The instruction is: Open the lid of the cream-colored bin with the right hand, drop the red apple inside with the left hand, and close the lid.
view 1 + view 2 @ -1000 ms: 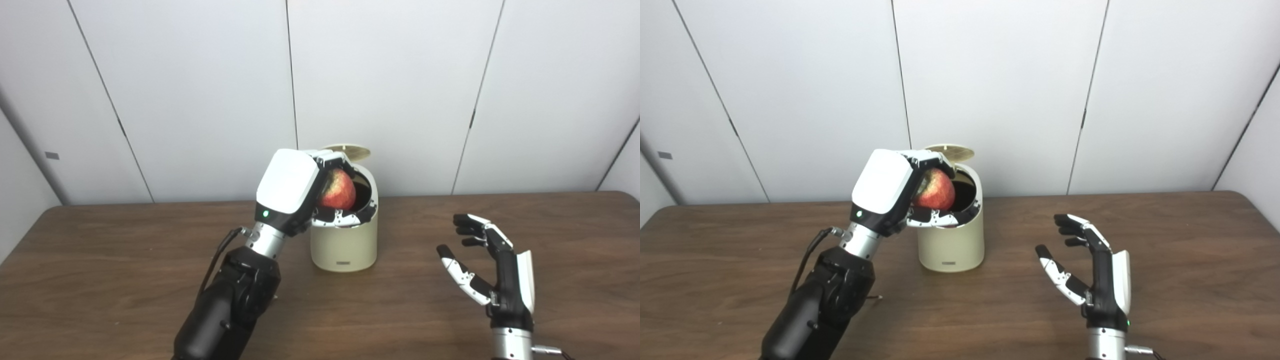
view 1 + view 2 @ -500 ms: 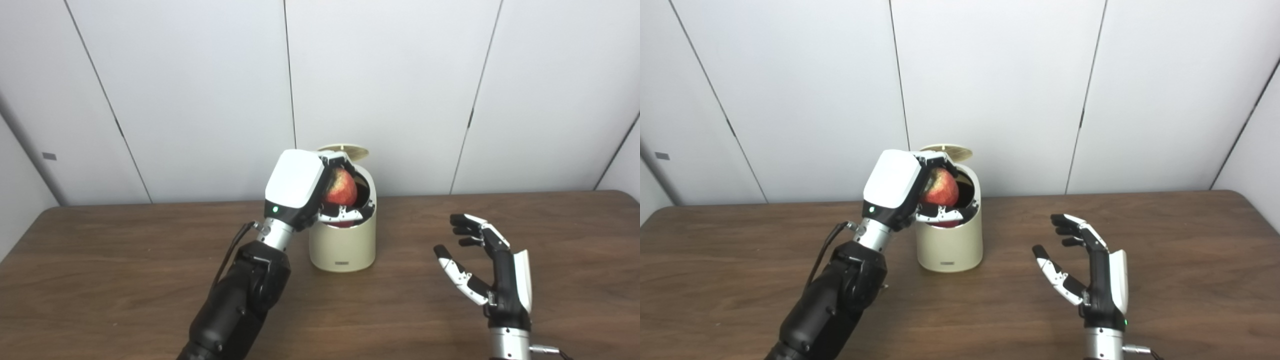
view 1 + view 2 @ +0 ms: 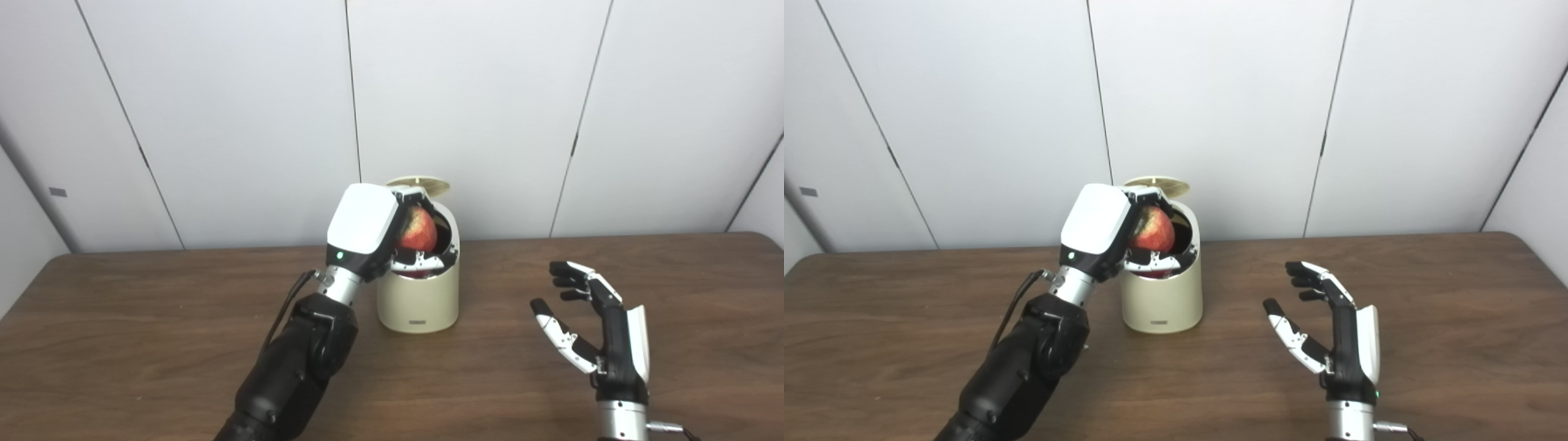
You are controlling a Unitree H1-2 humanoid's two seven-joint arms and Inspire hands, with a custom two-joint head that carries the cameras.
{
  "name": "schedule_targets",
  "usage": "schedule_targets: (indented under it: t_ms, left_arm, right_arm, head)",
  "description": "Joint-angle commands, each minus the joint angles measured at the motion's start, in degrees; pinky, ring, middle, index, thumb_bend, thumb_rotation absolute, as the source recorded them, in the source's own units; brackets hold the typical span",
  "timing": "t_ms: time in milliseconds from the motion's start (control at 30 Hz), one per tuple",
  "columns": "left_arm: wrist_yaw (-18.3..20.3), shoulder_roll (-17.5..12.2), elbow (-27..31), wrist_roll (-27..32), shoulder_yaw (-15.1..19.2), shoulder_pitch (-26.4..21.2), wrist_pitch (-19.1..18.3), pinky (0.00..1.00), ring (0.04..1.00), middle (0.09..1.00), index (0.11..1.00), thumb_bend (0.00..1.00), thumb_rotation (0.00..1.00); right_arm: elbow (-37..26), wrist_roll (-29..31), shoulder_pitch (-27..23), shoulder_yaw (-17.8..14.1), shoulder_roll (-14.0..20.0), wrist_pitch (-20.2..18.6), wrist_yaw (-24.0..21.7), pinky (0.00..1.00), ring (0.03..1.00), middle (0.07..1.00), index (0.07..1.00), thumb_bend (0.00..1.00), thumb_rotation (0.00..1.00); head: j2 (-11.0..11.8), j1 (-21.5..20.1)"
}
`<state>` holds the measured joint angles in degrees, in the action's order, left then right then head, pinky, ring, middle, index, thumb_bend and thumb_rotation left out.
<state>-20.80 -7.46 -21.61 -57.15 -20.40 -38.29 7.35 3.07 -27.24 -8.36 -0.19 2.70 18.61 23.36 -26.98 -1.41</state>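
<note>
The bin [image 3: 418, 300] stands upright on the worktop [image 3: 153, 343], near its far edge and close to the wall [image 3: 490, 110]. Its lid [image 3: 418, 184] is raised at the rear, leaving the dark opening exposed. The left hand [image 3: 373, 236] is positioned over the left side of the opening, white back plate facing the cameras, fingers [image 3: 1153, 262] curled around the apple [image 3: 418, 230]. The apple sits in the palm side of this hand, enclosed from above and below, directly above the opening and partly below the level of the rim. It is still held, not resting in the bin. The lower fingers cross the front of the rim; contact with the rim cannot be determined. The left forearm [image 3: 294, 361] rises from the bottom edge toward the bin, just beside its left wall. The right hand [image 3: 1335, 331] is well apart from the bin, to its right, above the worktop. Its palm faces left, fingers slightly curled and thumb apart from them, and it holds nothing.
</note>
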Motion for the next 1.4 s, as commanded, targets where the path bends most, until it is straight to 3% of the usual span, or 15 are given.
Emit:
schedule_targets:
  t_ms: [0,367,433,467,500,533,633,1367]
  left_arm:
    - [-1.9,-0.3,0.6,0.3,0.1,-3.6,-0.3,0.32,0.398,0.455,0.535,0.47,0.00]
    - [-0.9,-1.0,0.3,2.8,-0.9,-3.4,1.8,0.35,0.419,0.493,0.516,0.50,0.00]
    - [-0.6,-1.4,0.6,2.5,-1.3,-3.4,1.7,0.38,0.462,0.486,0.501,0.52,0.00]
    - [-0.3,-1.6,0.9,2.4,-1.5,-3.4,1.6,0.41,0.490,0.533,0.496,0.52,0.03]
    - [-0.1,-1.8,1.1,2.4,-1.7,-3.4,1.7,0.42,0.513,0.565,0.536,0.74,0.03]
    - [0.2,-1.9,1.4,2.5,-1.7,-3.4,1.7,0.44,0.532,0.588,0.564,0.88,0.03]
    - [0.7,-2.2,2.1,2.7,-1.8,-3.2,1.9,0.46,0.558,0.617,0.603,0.98,0.06]
    - [2.8,-2.2,3.5,3.0,-1.8,-2.9,0.5,0.52,0.638,0.682,0.655,1.00,0.08]
  right_arm:
    - [-0.5,-0.8,-1.0,0.4,-1.0,1.2,0.9,0.55,0.647,0.676,0.675,0.27,0.37]
    - [-0.4,-0.5,-0.9,0.2,-1.0,1.2,0.7,0.56,0.650,0.679,0.676,0.28,0.38]
    - [-0.4,-0.2,-0.9,0.2,-1.0,1.3,0.6,0.56,0.655,0.683,0.678,0.28,0.38]
    - [-0.5,-0.3,-0.8,0.2,-1.0,1.2,0.6,0.57,0.655,0.682,0.678,0.28,0.38]
    - [-0.5,-0.4,-0.8,0.3,-1.0,1.2,0.6,0.56,0.653,0.681,0.678,0.28,0.38]
    - [-0.5,-0.5,-0.9,0.3,-1.0,1.3,0.7,0.56,0.651,0.680,0.677,0.27,0.37]
    - [-0.7,-0.6,-0.9,0.2,-1.1,0.8,0.7,0.56,0.648,0.677,0.674,0.28,0.37]
    - [-0.9,-1.1,-0.6,0.4,-0.8,0.9,0.6,0.55,0.641,0.674,0.672,0.27,0.39]
  head:
    - [-0.2,-0.3]
    - [-0.2,-0.2]
    - [-0.2,-0.2]
    - [-0.2,-0.2]
    - [-0.2,-0.2]
    - [-0.2,-0.1]
    - [-0.3,-0.1]
    - [-0.5,0.0]
